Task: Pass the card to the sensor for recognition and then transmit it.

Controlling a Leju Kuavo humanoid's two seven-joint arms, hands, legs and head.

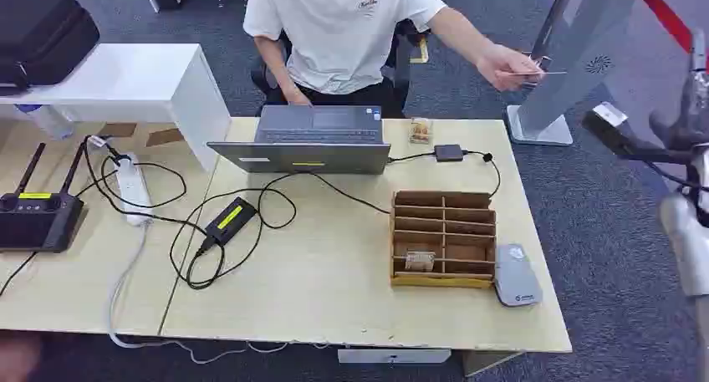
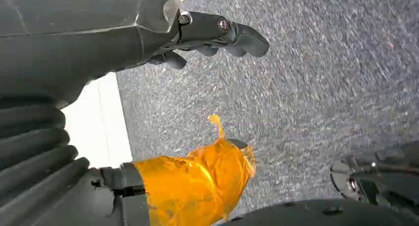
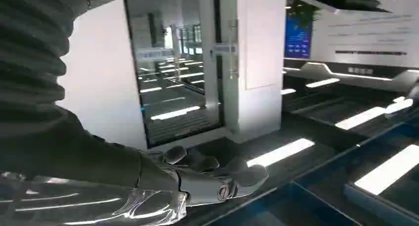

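A person in a white T-shirt [image 1: 343,31] sits behind the table and holds a thin card [image 1: 548,71] out to the right, next to a grey stand [image 1: 577,48]. The grey card sensor [image 1: 517,275] lies on the table against the right side of a cardboard divider box [image 1: 443,236], which has a small card stack [image 1: 420,261] in a front slot. My right hand [image 1: 623,131] is raised at the right edge, beyond the table; its fingers [image 3: 217,179] lie stretched out and hold nothing. My left hand [image 2: 148,33] hangs over grey carpet, empty, its thumb [image 2: 197,181] wrapped in orange tape.
A laptop [image 1: 313,140] stands at the table's far edge, with a black adapter [image 1: 227,219], looping cables and a white power strip [image 1: 134,190] to the left. A small packet [image 1: 420,131] lies by the laptop. A black controller [image 1: 38,219] sits far left.
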